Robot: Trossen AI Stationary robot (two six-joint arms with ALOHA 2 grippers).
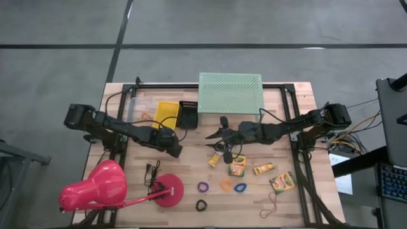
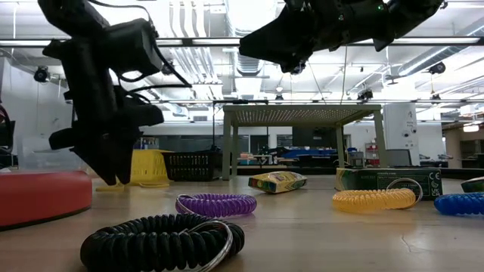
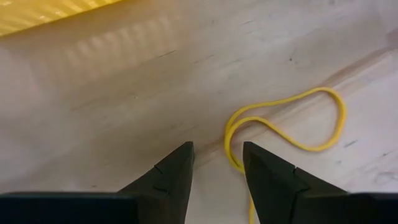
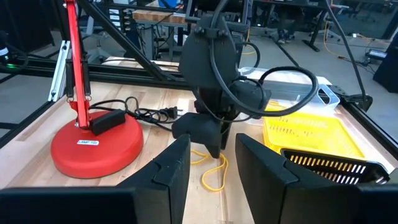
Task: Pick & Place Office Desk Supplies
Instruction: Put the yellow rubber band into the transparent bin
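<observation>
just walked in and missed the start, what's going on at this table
Two robot arms are sorting small desk supplies on a wooden table. The left gripper hangs low over a yellow rubber band beside the yellow tray, jaws open, not yet gripping it. The right gripper hovers mid-table, open and empty. Crayon boxes and coiled loops lie loose in front.

High view: overhead, straight down on the table (image 1: 254, 207). Low view: tabletop level, close behind the black loop (image 2: 162, 242). Left wrist: close above the rubber band (image 3: 292, 127). Right wrist: faces the left gripper (image 4: 208, 138), band shared
</observation>
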